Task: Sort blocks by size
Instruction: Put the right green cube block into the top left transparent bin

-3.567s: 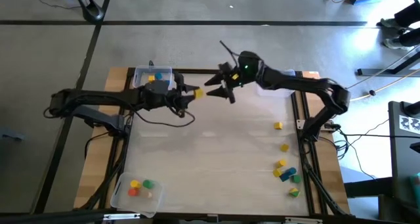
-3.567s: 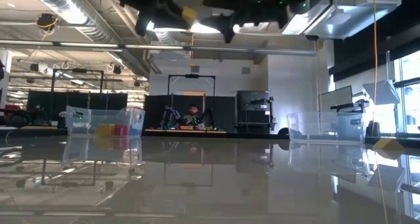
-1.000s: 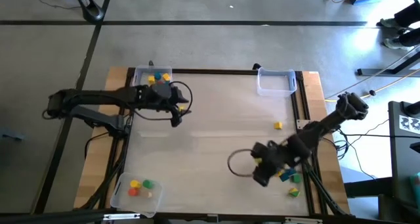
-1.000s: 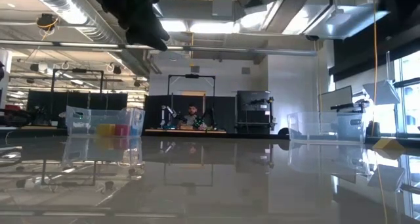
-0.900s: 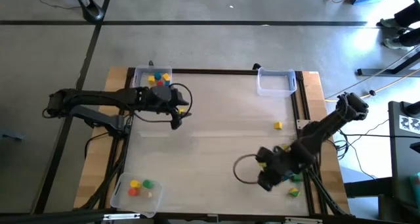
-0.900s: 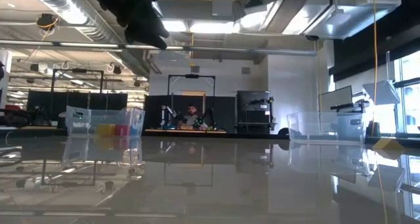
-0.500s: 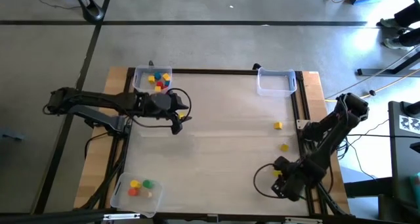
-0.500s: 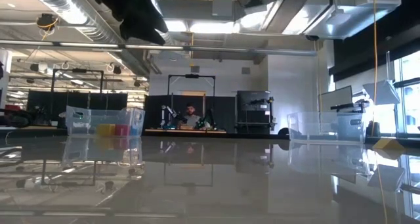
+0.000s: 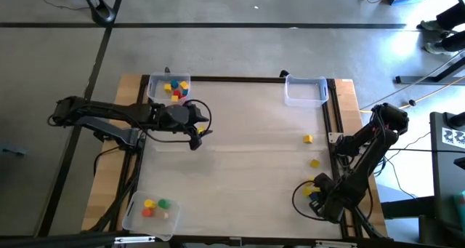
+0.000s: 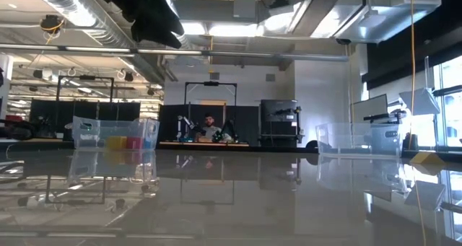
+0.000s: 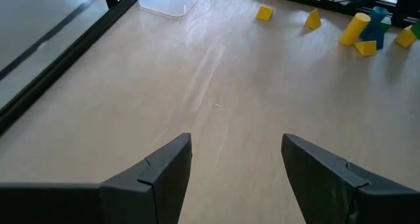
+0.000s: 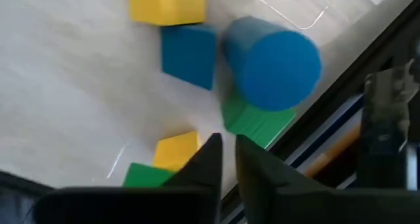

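Down at the near right corner of the pale wooden tabletop (image 9: 240, 153), the right hand (image 12: 226, 159) hangs low over the loose cluster of small coloured wooden blocks (image 9: 314, 187), its two dark fingers nearly together and holding nothing; that reads as lining up over one piece before a pick, since this heap is plainly the unsorted stock. Under it lie a blue cylinder (image 12: 272, 62), a blue cube (image 12: 189, 55), a yellow cube (image 12: 167, 4), a green block (image 12: 257, 122) partly beneath the cylinder, and a smaller yellow block (image 12: 176, 149) touching another green piece (image 12: 147, 175). Two more yellow blocks (image 9: 308, 139) sit apart along the right edge. The left hand (image 11: 235, 159) waits above the tabletop near the far left, fingers apart and empty, just beside the clear plastic tray (image 9: 169, 85) in the far left corner, which already holds yellow and red blocks. A second clear tray (image 9: 151, 210) at the near left corner holds yellow, orange and green ones, and a third tray (image 9: 305, 92) at the far right corner looks unfilled, presumably each for one size. No brand, label or writing can be read on anything
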